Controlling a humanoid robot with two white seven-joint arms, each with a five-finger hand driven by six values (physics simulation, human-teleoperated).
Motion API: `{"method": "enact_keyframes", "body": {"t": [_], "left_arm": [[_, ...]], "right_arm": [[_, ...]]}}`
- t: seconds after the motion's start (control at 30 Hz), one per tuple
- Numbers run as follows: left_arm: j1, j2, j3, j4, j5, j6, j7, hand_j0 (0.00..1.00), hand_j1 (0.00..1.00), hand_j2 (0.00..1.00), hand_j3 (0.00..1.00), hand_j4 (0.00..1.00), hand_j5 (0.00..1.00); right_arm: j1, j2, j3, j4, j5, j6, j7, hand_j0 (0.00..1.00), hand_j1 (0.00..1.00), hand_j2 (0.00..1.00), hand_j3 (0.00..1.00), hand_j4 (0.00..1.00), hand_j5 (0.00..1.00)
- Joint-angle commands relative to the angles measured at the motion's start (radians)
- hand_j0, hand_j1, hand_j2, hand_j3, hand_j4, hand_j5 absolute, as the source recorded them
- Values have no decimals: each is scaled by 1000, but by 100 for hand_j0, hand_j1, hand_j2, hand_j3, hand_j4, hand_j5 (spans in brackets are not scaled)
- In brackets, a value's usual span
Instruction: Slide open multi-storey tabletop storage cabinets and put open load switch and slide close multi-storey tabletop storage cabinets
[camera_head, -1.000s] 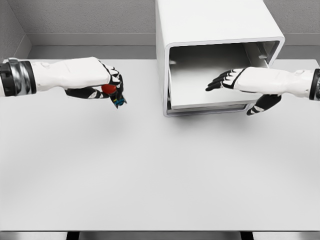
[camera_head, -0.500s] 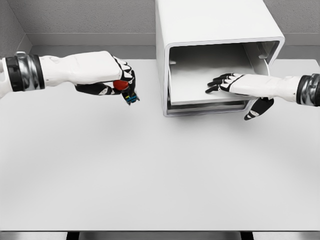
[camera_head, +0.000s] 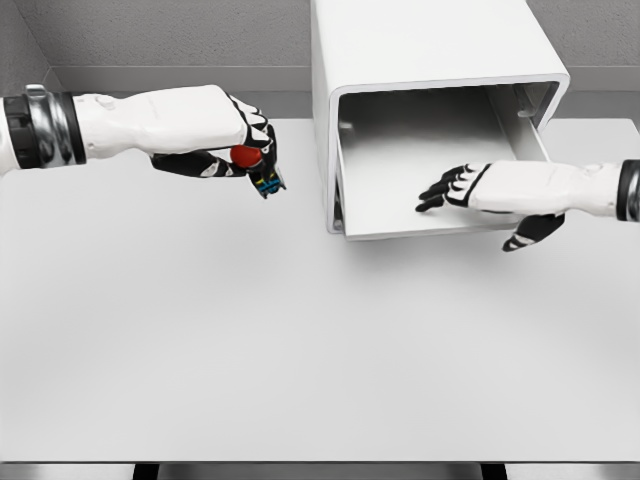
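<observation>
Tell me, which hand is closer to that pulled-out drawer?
The right hand. It lies over the open drawer of the white cabinet, thumb below the drawer's front edge. The left hand, holding the switch, hangs over the table, left of the cabinet.

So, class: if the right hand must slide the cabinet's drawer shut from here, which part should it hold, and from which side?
Probably the front lip of the drawer, taken from the open front. The tray juts out of the cabinet toward the camera, so that flat edge is the exposed part. The right hand already rests there, fingers over the tray floor, thumb below.
</observation>
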Motion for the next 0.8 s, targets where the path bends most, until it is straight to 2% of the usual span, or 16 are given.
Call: {"method": "enact_keyframes", "body": {"t": [0.0,0.07,0.13,0.27,0.37,0.5,0.63,0.7,0.77], "left_arm": [[0,-4,-1,-4,5,1,1,45,45,45,45,45,45],[0,-4,-1,-4,5,-1,1,45,45,45,45,45,45],[0,-4,-1,-2,5,-1,1,45,45,45,45,45,45],[-8,-4,-1,-2,6,1,1,45,45,45,45,45,45],[-23,-9,-1,-4,22,1,1,45,45,45,45,45,45],[-34,-87,1,-4,25,-37,1,44,44,44,44,44,44],[-46,-133,8,-4,25,-63,1,44,44,44,44,44,44],[-61,-150,11,-4,25,-62,1,44,44,44,44,44,44],[-66,-170,13,-4,23,-62,1,44,44,44,44,44,44]], "right_arm": [[0,-22,8,-18,-63,-75,1,100,100,100,100,100,100],[12,-48,7,-18,-85,-99,1,100,100,100,100,100,100],[15,-98,7,-17,-175,-99,1,100,100,100,100,100,100],[9,-131,-1,-12,-270,-99,1,100,100,100,100,100,100],[2,-132,-1,-1,-284,-99,1,100,100,100,100,100,100],[-3,-160,-16,-4,-310,-99,1,100,100,100,100,100,100],[-3,-212,-16,-14,-310,-99,1,100,100,100,100,100,100],[0,-266,-15,-15,-310,-99,1,100,100,100,100,100,100],[-1,-278,-16,-15,-309,-99,1,100,100,100,100,100,100]]}}
